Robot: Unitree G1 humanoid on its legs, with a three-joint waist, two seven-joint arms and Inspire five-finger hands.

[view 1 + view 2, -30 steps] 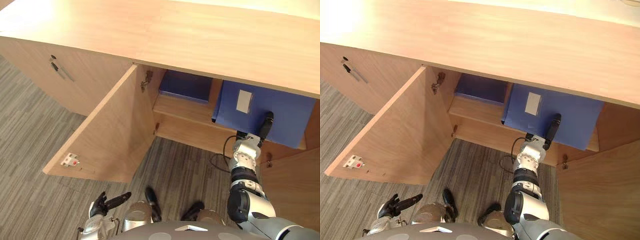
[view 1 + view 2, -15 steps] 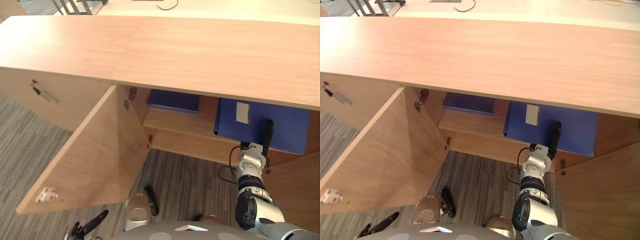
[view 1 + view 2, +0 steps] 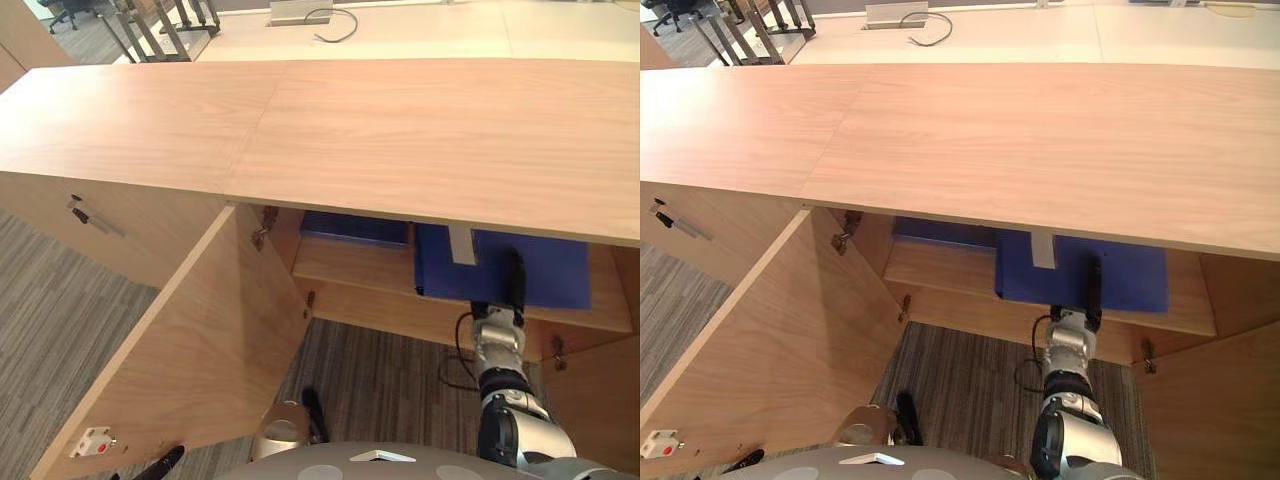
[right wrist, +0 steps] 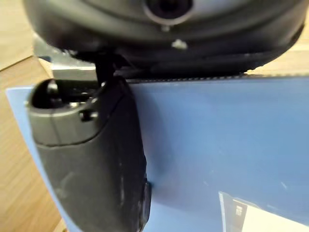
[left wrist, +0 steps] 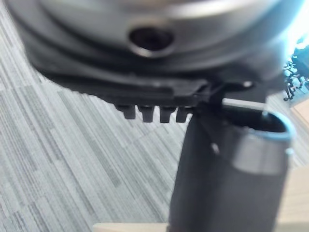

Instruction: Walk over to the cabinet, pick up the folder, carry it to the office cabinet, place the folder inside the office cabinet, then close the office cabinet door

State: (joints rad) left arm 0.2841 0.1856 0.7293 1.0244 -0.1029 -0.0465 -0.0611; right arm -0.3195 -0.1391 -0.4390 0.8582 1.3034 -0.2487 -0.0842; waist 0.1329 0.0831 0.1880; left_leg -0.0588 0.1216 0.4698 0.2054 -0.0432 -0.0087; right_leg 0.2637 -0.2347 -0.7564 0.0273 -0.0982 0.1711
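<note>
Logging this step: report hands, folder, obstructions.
Right hand pinching folder, thumb on top. Folder held at cabinet shelf. Left hand low by open door. Another blue item at shelf's back.

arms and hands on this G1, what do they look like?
Right arm: silver-grey, segmented, with dark bands at the joints and a ribbed metallic wrist. Right hand and left hand: dark, matte, each with a thick rounded thumb.

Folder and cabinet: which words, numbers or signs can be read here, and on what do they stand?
Label on the folder: dark print, too blurred to read.
Catch on the door: red mark, no readable letters.
No other text shows.
</note>
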